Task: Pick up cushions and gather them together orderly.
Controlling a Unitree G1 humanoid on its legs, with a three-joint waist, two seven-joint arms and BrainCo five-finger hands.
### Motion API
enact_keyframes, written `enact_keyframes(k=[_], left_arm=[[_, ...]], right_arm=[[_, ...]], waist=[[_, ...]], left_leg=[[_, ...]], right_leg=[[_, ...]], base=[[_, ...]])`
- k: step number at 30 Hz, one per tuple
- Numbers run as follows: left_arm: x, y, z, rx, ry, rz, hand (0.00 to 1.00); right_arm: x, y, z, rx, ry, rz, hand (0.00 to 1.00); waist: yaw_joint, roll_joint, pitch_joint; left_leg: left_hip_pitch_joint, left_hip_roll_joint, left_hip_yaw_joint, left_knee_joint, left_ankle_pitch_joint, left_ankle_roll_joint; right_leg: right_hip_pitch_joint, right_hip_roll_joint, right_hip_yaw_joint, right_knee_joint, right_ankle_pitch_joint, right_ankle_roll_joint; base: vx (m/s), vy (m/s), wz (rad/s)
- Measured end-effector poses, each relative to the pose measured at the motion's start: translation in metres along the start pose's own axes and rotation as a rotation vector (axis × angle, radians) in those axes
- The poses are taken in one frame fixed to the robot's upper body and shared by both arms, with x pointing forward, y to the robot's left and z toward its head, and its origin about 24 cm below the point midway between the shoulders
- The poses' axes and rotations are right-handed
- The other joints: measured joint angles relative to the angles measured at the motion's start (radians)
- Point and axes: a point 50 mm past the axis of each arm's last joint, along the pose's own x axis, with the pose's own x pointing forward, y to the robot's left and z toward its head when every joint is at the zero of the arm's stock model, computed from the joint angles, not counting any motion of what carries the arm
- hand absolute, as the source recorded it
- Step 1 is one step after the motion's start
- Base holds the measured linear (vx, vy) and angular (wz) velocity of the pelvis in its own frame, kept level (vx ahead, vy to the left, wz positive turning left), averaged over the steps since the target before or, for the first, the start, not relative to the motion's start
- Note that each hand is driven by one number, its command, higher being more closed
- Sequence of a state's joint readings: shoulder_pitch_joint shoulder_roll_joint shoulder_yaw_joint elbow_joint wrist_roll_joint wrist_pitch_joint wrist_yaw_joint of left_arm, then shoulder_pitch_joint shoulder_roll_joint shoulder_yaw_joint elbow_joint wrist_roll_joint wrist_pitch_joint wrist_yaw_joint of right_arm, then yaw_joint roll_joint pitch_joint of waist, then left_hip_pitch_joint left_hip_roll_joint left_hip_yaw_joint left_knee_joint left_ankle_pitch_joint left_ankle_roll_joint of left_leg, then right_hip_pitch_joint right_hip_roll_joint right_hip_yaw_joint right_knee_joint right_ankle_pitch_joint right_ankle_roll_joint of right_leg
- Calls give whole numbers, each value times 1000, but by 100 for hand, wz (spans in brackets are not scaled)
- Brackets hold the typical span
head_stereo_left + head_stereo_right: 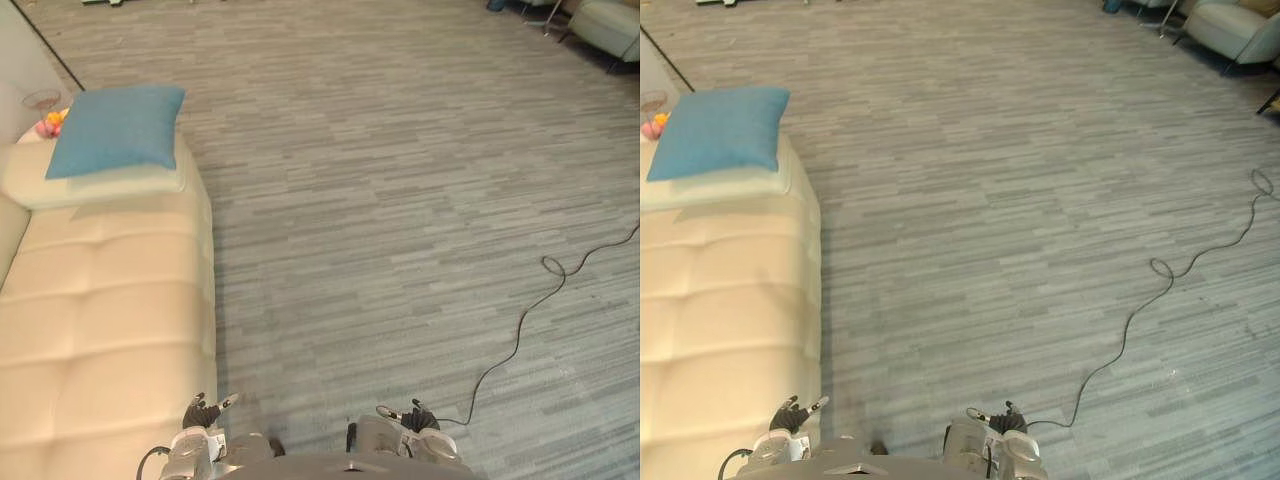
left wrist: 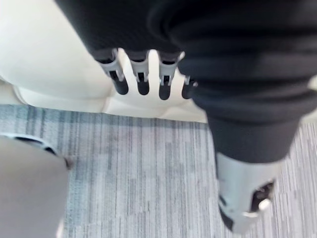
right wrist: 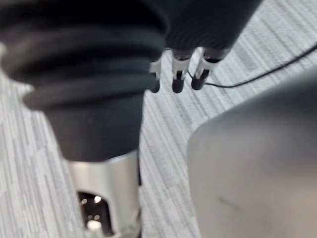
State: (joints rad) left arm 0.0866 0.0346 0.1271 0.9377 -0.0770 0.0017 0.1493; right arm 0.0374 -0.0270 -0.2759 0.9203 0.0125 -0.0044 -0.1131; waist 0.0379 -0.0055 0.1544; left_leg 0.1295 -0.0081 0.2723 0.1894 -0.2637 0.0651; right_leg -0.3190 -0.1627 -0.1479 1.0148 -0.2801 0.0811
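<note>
Grey carpet (image 1: 400, 200); blue cushion (image 1: 117, 128) on cream sofa (image 1: 100, 320).

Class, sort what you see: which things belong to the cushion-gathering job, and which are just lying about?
Job: blue cushion on the sofa's arm; left hand and right hand, both empty.
Lying about: wire basket with fruit; armchair.

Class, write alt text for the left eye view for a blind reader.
A blue cushion lies at the far end of a cream tufted sofa on the left, beside grey carpet. Nearest, the left hand and right hand hang open.
</note>
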Motion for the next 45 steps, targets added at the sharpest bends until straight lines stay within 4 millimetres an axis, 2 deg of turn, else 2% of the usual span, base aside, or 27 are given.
enact_keyframes(k=[2, 4, 5, 7, 8, 9, 12, 13, 14, 16, 18, 21, 23, 24, 25, 26, 27, 29, 31, 33, 34, 35, 36, 38, 40, 42, 45], left_arm=[[0, -3, 1, 5, -2, -8, 0], [1, -6, 2, 9, 3, -16, 0], [1, -6, 1, 10, 7, -16, 0], [1, -4, 3, 15, -3, -12, 0], [2, -3, 3, 2, 2, -4, 0], [2, -4, 1, -15, 11, -3, 0], [-3, -17, -11, -72, 53, -21, 0], [-3, -16, -10, -85, 49, -16, 0], [-2, -17, -7, -93, 39, -16, 0], [-2, -18, -5, -97, 32, -20, 0], [-1, -14, 5, -92, -14, -15, 0], [-1, -12, 14, -94, -52, -13, 0], [-1, -15, 15, -81, -57, -22, 0], [-2, -16, 14, -69, -53, -29, 0], [-2, -18, 15, -66, -58, -33, 0], [-1, -17, 16, -56, -62, -33, 0], [0, -14, 20, -36, -72, -29, 0], [1, -9, 22, -22, -77, -22, 0], [1, -8, 21, -24, -75, -18, 0], [2, -6, 16, -14, -52, -12, 0], [3, -2, 14, 14, -40, -8, 0], [3, -1, 12, 22, -32, -7, 0], [3, 1, 8, 31, -14, -3, 0], [2, 5, 3, 47, 6, 4, 0], [2, 3, 2, 45, 9, -2, 0], [2, 2, 1, 42, 11, -4, 0], [2, 3, 2, 11, 12, 9, 0]], right_arm=[[1, 0, 5, 1, -14, 0, 0], [3, 0, 13, 2, -37, 0, 0], [4, 1, 16, 2, -48, 1, 0], [4, 1, 15, 4, -43, 0, 0], [4, -1, 16, 14, -45, -5, 0], [5, -6, 17, 18, -46, -20, 0], [6, -19, 22, 59, -65, -66, 0], [6, -20, 22, 61, -62, -71, 0], [5, -21, 20, 54, -55, -71, 0], [4, -20, 17, 48, -49, -68, 0], [4, -10, 7, 20, 0, -38, 0], [6, -6, 8, 21, 29, -30, 0], [7, -6, 8, 27, 30, -31, 0], [6, -8, 7, 27, 31, -36, 0], [6, -8, 6, 26, 35, -37, 0], [6, -8, 5, 21, 38, -36, 0], [6, -2, 6, 21, 36, -23, 0], [5, 1, 5, 23, 39, -16, 0], [5, -2, 4, 20, 40, -20, 0], [5, -1, 3, -1, 45, -10, 0], [4, 4, 0, -19, 49, 9, 0], [4, 4, -2, -21, 55, 9, 0], [3, 2, -5, -17, 58, 5, 0], [2, -3, -4, -16, 48, -8, 0], [3, -5, -1, -16, 35, -12, 0], [3, -4, 0, -13, 30, -11, 0], [3, -3, 0, -6, 29, -7, 0]], waist=[[-17, 9, 7], [-27, 20, 17], [-40, 19, 22], [-50, -17, 35], [-51, -28, 44], [-51, -4, 50], [-48, 67, 43], [-51, 76, 43], [-56, 91, 48], [-45, 92, 54], [-7, 79, 66], [19, 69, 66], [20, 64, 65], [21, 72, 60], [28, 72, 60], [37, 60, 54], [37, 43, 46], [34, 15, 43], [36, 7, 36], [37, 4, 32], [20, -20, 32], [13, -20, 32], [10, -7, 40], [-8, -9, 37], [-13, -7, 37], [-19, -6, 37], [-6, -15, 41]], left_leg=[[50, 19, -1, -38, 0, 0], [86, 44, -14, -55, 0, 0], [106, 55, -38, -61, 0, 0], [155, 26, -87, -79, -2, -10], [200, 27, -125, -90, -15, -30], [218, 38, -144, -85, -15, -30], [190, 110, -211, 89, 13, -75], [122, 142, -250, 285, 77, -123], [0, 187, -284, 567, 265, -216], [-89, 228, -256, 754, 271, -212], [-247, 257, -129, 952, 147, -140], [-373, 222, 8, 697, 39, -117], [-370, 138, 30, 260, 74, -126], [-374, 105, 24, 12, 178, -129], [-378, 101, 24, -16, 252, -132], [-373, 86, 27, -12, 333, -94], [-367, 53, 26, -16, 319, -27], [-361, 27, 25, 2, 303, 10], [-347, 22, 24, 85, 230, 24], [-256, 21, 15, 95, 127, 17], [-191, -5, -4, 79, 110, 17], [-161, -14, -16, 66, 105, 18], [-61, -26, -40, 3, 102, 18], [31, -26, -91, -58, 102, 18], [56, -20, -144, -68, 100, 15], [62, -5, -208, -70, 74, -3], [107, 13, -257, -69, -8, -36]], right_leg=[[-49, 12, -84, -129, -24, -35], [-103, 59, -96, -370, 25, -51], [-101, 87, -74, -644, 141, -32], [-101, 70, -19, -856, 262, -14], [-94, 65, 20, -851, 385, -21], [-102, 74, 23, -793, 417, -30], [-127, 107, -16, -577, 279, -94], [-89, 120, -42, -540, 213, -99], [-4, 147, -66, -560, 162, -112], [58, 173, -69, -593, 141, -131], [231, 192, -62, -699, 118, -152], [387, 168, -41, -833, 129, -125], [463, 135, -44, -903, 122, -93], [512, 129, -45, -949, 111, -72], [535, 126, -43, -969, 104, -60], [563, 117, -38, -988, 94, -43], [574, 96, -36, -990, 93, -37], [569, 60, -29, -957, 115, -3], [530, 42, 7, -779, 138, 33], [389, 17, 53, -369, 210, 133], [297, -18, 57, -126, 221, 139], [274, -33, 45, -64, 205, 120], [223, -48, 1, 8, 141, 64], [159, -36, -55, -90, 56, 39], [113, 2, -49, -282, 45, 25], [94, 52, -3, -595, 104, 11], [67, 56, 27, -917, 300, 14]], base=[[544, -18, 0], [506, -94, 20], [428, -122, 42], [535, -196, 61], [637, -266, 52], [618, -260, 38], [587, -245, 16], [843, -332, 36], [599, -228, 38], [463, -121, 9], [639, -96, -10], [563, -4, -18], [460, 74, -4], [530, 162, -2], [666, 228, -6], [582, 196, 0], [580, 183, 14], [508, 180, 29], [476, 199, 24], [545, 218, 12], [473, 157, 30], [437, 119, 52], [413, 84, 48], [468, 32, 69], [344, -71, 94], [397, -165, 109], [362, -257, 72]])
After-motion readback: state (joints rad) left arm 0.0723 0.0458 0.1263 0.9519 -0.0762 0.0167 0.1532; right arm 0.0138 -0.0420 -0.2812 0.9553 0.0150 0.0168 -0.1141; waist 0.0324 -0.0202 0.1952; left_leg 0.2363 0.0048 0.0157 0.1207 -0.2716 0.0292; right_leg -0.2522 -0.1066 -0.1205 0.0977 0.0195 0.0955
